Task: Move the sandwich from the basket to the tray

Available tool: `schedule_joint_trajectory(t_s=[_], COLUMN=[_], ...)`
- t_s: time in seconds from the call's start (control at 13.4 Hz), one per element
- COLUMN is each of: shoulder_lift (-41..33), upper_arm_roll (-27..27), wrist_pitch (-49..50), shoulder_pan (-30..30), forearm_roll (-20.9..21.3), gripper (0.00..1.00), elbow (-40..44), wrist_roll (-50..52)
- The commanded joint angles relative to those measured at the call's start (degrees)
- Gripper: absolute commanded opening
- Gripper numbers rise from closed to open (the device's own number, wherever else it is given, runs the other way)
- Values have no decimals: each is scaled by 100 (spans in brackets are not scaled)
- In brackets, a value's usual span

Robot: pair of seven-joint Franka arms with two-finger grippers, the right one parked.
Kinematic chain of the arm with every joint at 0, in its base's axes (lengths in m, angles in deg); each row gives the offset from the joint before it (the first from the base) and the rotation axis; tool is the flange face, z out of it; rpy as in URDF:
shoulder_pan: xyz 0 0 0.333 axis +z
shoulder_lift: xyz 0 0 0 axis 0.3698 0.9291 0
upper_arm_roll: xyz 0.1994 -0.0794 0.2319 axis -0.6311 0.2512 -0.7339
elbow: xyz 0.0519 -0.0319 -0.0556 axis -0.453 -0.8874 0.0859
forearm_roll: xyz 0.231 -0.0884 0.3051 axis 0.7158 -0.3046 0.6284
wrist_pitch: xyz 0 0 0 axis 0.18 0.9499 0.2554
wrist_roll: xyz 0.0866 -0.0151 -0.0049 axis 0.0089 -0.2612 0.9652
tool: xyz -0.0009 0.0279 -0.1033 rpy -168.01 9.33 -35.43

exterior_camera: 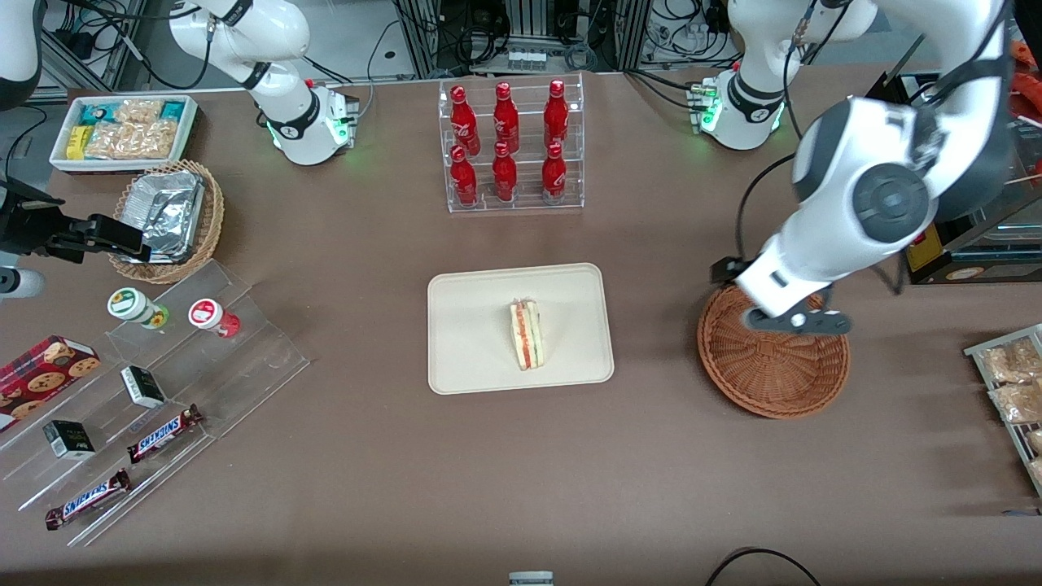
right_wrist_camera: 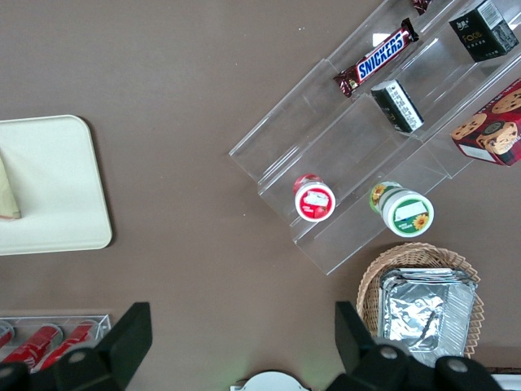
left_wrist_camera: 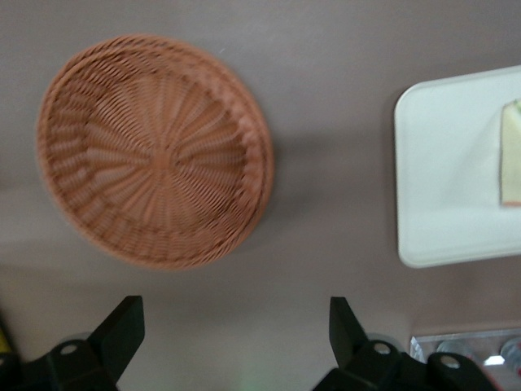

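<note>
Sandwich [exterior_camera: 527, 334]: you see it lying on the tray, near the tray's middle, its red, orange and green layers showing along the cut edge.
Tray [exterior_camera: 472, 325]: cream, rectangular, flat on the counter [exterior_camera: 521, 472] at its middle; nothing else rests on it.
Basket [exterior_camera: 773, 370]: the reddish-brown woven one sits on the counter toward the working arm's end, well apart from the tray; in your left wrist view its whole weave [left_wrist_camera: 155, 151] shows with nothing in it.
Claw [left_wrist_camera: 236, 342]: you have it held above the counter, over the basket's edge farther from the front camera; its two fingers [left_wrist_camera: 122, 326] stand wide apart and hold nothing.
Bottle rack [exterior_camera: 511, 146]: a clear stand with six red bottles, farther from the front camera than the tray.
Snack steps [exterior_camera: 155, 391]: clear tiered shelves toward the parked arm's end, carrying two Snickers bars, small dark boxes and two round tubs.
Foil basket [exterior_camera: 171, 220]: a lighter wicker basket with a crumpled foil container, just beside those steps and farther from the front camera.
</note>
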Motion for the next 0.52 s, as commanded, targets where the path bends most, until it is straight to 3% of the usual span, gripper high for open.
schedule_joint_trajectory(t_s=[0.0,0.45], shoulder_lift=[-554,-906], upper_arm_roll=[315,272], wrist_pitch=[407,1551], shoulder_pan=[632,1073], forearm_roll=[-43,1], gripper=[100,100], elbow=[-200,432], wrist_roll=[-341,-368])
